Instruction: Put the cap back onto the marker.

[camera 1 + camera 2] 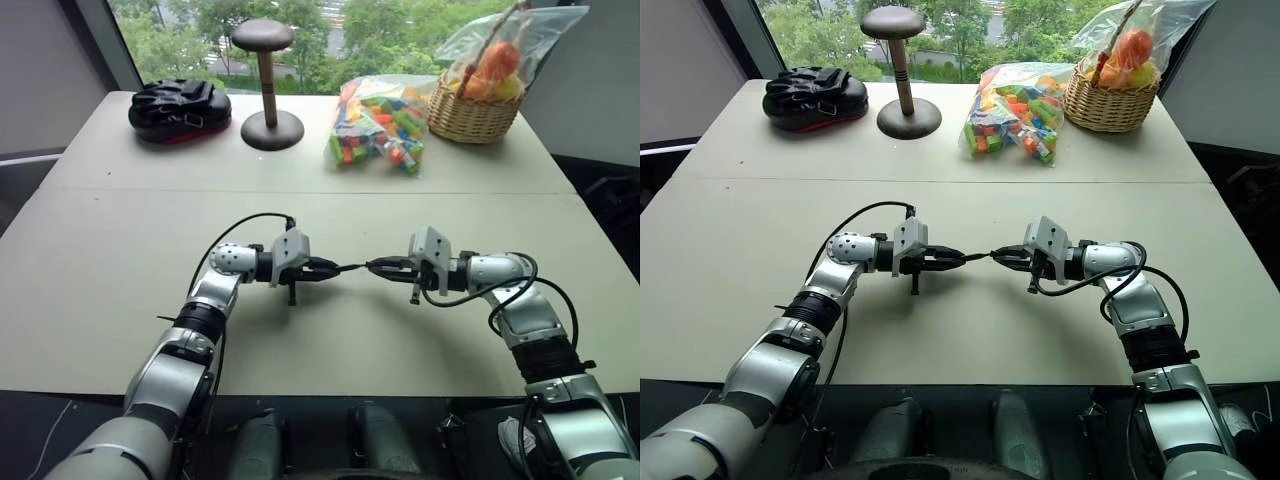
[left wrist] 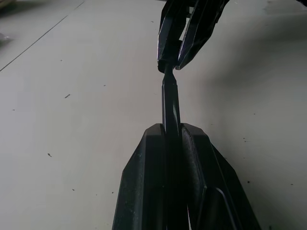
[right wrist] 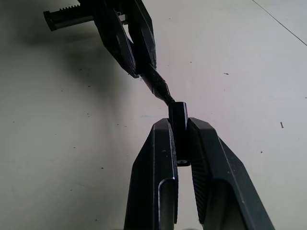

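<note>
Above the table's (image 1: 110,270) front middle, my two grippers face each other tip to tip. My left gripper (image 1: 330,268) is shut on the marker (image 2: 170,103), a thin black stick that juts out toward my right gripper (image 1: 376,267). My right gripper is shut on the cap (image 3: 178,119), a short black cylinder standing between its fingers. In the right wrist view the marker's (image 3: 156,84) narrow tip meets the cap's open end. How far the tip has gone in is hidden.
Along the table's far edge stand a black padded glove (image 1: 180,108), a brown wooden stand (image 1: 268,90), a bag of coloured blocks (image 1: 380,125) and a wicker basket of fruit (image 1: 478,105). The table's front edge runs just under both arms.
</note>
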`<action>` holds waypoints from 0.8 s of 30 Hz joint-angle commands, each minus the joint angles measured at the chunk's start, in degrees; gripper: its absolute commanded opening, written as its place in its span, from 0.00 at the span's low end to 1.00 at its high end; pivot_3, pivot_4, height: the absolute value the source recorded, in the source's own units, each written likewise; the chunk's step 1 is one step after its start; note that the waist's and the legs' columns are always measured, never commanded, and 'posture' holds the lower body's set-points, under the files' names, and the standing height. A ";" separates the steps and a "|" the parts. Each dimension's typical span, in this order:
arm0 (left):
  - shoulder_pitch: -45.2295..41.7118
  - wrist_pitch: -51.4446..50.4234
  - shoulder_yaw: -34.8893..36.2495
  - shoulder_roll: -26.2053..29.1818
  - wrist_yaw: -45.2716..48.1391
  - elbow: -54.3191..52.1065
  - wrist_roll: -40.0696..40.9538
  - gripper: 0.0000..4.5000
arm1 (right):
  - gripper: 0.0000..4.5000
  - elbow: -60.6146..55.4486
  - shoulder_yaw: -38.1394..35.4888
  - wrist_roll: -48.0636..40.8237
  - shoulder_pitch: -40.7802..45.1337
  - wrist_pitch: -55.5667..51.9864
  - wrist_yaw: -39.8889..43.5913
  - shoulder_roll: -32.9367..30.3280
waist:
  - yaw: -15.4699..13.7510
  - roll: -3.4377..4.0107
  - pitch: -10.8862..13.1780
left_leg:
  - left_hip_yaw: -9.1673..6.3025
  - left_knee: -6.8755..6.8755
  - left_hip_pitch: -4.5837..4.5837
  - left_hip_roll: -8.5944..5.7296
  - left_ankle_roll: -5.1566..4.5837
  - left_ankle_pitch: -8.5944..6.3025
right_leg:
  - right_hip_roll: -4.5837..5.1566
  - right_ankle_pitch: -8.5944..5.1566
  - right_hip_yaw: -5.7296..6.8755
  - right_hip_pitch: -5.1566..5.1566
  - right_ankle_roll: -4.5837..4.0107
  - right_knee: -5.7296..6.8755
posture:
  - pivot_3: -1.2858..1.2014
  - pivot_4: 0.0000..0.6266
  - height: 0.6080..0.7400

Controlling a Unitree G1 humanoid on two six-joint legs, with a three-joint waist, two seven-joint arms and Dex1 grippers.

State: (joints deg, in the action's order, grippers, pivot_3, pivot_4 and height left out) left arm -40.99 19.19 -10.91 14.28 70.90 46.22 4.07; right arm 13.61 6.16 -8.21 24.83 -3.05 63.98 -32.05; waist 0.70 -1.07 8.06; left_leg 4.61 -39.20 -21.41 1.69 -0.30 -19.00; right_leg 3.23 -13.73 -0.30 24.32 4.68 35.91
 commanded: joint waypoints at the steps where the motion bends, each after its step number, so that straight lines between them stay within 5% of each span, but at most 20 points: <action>1: -1.48 1.09 -0.45 -0.68 0.08 0.26 -0.37 0.00 | 0.00 -2.48 -0.33 -1.17 0.16 0.17 -0.35 0.17 | -0.05 0.00 0.00 | 0.00 0.00 0.00 0.00 0.00 0.00 | 0.00 0.00 0.00 0.00 0.00 0.00 | 0.52 0.24 1.00; 24: -8.76 9.37 -3.92 -2.52 1.18 6.73 -8.16 0.00 | 0.00 -4.98 5.20 3.58 6.43 4.20 1.09 1.63 | -0.03 -0.01 0.00 | -0.02 0.00 -0.01 -0.05 0.00 0.00 | -0.07 0.00 0.02 0.00 0.00 -0.02 | 0.52 0.24 1.00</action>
State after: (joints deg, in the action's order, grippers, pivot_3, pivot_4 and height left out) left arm -48.55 27.16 -12.79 14.26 73.54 52.88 -3.05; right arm 11.86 10.38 -3.27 28.07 -2.24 65.52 -32.58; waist 0.67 -1.08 8.06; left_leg 4.59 -39.20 -21.42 1.64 -0.30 -19.01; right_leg 3.17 -13.73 -0.29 24.32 4.68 35.89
